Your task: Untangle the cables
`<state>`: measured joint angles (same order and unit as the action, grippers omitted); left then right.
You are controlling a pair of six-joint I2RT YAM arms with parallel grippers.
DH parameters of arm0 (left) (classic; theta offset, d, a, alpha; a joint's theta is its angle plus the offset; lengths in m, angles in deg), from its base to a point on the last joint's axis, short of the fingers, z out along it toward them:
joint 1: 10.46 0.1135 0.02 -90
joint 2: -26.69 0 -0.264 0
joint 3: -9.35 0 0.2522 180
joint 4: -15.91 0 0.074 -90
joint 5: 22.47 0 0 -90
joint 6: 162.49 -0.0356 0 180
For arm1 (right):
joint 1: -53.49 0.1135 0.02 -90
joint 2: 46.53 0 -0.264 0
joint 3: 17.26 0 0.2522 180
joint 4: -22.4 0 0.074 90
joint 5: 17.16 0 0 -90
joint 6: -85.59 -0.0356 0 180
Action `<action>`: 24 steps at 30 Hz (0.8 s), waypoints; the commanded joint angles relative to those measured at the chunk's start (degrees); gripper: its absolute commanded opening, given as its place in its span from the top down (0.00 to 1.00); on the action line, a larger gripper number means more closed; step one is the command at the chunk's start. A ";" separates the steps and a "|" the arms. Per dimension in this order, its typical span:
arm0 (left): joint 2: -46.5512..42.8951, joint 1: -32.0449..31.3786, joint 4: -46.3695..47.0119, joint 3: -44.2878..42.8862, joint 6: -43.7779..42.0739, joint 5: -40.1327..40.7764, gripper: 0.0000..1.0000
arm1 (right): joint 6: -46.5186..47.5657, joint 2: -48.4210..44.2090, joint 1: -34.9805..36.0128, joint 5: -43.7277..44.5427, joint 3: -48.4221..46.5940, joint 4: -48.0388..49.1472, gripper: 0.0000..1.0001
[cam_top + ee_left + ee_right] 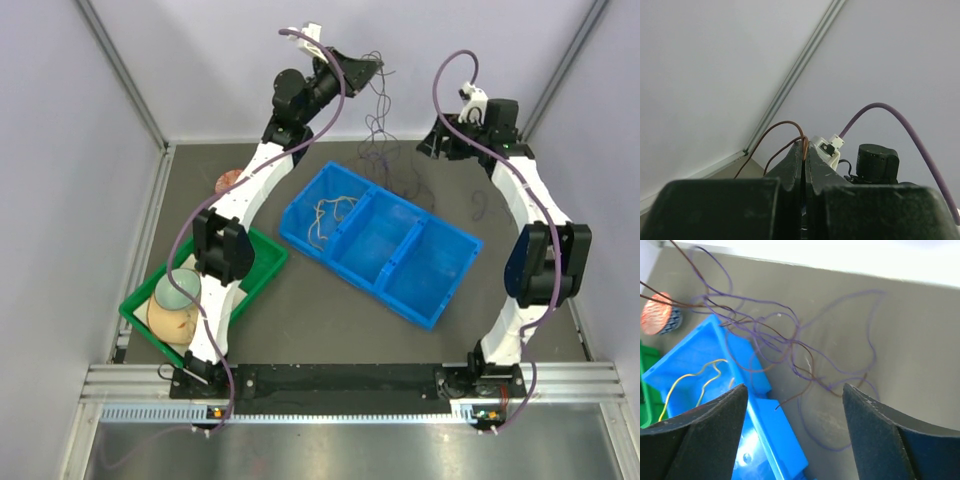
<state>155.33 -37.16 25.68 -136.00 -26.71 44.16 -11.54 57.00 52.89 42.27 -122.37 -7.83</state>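
My left gripper [372, 66] is raised high at the back and shut on a thin brown cable [804, 142], which loops out of the fingertips. From there dark cables [378, 130] hang down toward the table behind the blue bin [440, 290]. My right gripper [794, 387] stands open above a loose tangle of purple and brown cables [790, 342] lying on the grey table, with nothing between its fingers [715, 430]. A yellowish cable [707, 377] lies in the bin's end compartment, seen as a cream cable [335, 212] from above.
The blue bin [772, 435] has three compartments and sits mid-table, its corner under my right gripper. A green tray [265, 272] holding bowls stands at the left. A small round orange-topped object [657, 312] lies behind the green tray. Walls close the back and sides.
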 commanded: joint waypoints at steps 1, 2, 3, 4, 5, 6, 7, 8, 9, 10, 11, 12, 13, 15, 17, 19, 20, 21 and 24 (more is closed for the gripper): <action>-4.10 -0.37 3.54 -0.16 0.10 -0.79 1.00 | 2.75 2.64 1.99 -7.13 -5.50 0.82 0.27; -4.10 -0.46 3.54 -0.16 0.10 -0.71 1.00 | 2.05 3.17 3.14 -7.49 -6.29 1.26 0.27; -4.10 -0.46 3.63 -0.16 0.19 -0.53 1.00 | 1.52 4.04 3.58 -7.75 -6.56 1.79 0.27; -4.10 -0.46 3.72 -0.16 0.36 -0.53 1.00 | 0.90 4.40 4.11 -7.93 -6.91 2.40 0.27; -4.10 -0.46 3.80 -0.16 0.45 -0.53 1.00 | -0.24 5.01 4.81 -8.19 -7.26 3.36 0.27; -4.19 -0.55 3.80 -0.16 0.54 -0.62 1.00 | -0.51 6.24 5.34 -8.54 -7.61 3.63 0.27; -4.27 -0.55 3.89 -0.07 0.54 -0.62 1.00 | -0.95 6.95 5.70 -8.46 -8.57 3.81 0.27; -4.27 -0.55 3.81 0.02 0.45 -0.71 1.00 | -1.82 7.56 6.48 -8.28 -8.93 4.51 0.27; -4.36 -0.63 3.80 0.02 0.45 -0.79 1.00 | -2.35 8.96 6.75 -8.19 -9.28 4.95 0.27; -4.45 -0.55 3.63 0.19 0.54 -0.79 1.00 | -3.75 9.58 6.93 -7.15 -10.33 5.48 0.26; -4.54 -0.55 3.72 0.28 0.54 -0.88 1.00 | -4.89 10.29 7.19 -6.70 -10.60 6.27 0.26; -4.80 -0.63 3.89 0.46 0.63 -0.88 1.00 | -6.04 11.51 7.45 -6.61 -10.86 8.45 0.26; -4.89 -0.55 4.33 0.89 0.89 -0.88 1.00 | -8.92 12.05 7.54 -5.31 -11.13 9.86 0.32; -5.24 -0.64 4.94 1.42 1.15 -0.88 1.00 | -11.75 12.75 7.54 -4.85 -10.78 15.03 0.46; -5.33 -0.64 4.69 1.95 0.63 -1.15 1.00 | -15.09 12.23 7.46 -6.34 -8.59 20.40 0.93; -5.24 -0.11 3.46 2.04 -0.33 -0.71 1.00 | -18.16 8.56 6.93 -4.60 -4.04 26.53 1.00; -5.24 0.24 3.11 2.13 -0.34 -1.14 1.00 | -19.31 6.97 6.23 -3.63 -2.10 28.49 1.00; -5.33 0.50 3.01 2.39 -0.17 -1.32 1.00 | -20.80 5.04 5.44 -2.49 -0.08 30.34 1.00; -6.29 1.56 3.37 4.41 -0.16 -0.88 1.00 | -29.49 -1.91 -1.31 0.51 6.70 36.05 1.00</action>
<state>154.50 -36.98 26.16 -133.46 -26.17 43.74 -30.14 66.20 58.75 38.95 -120.47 14.90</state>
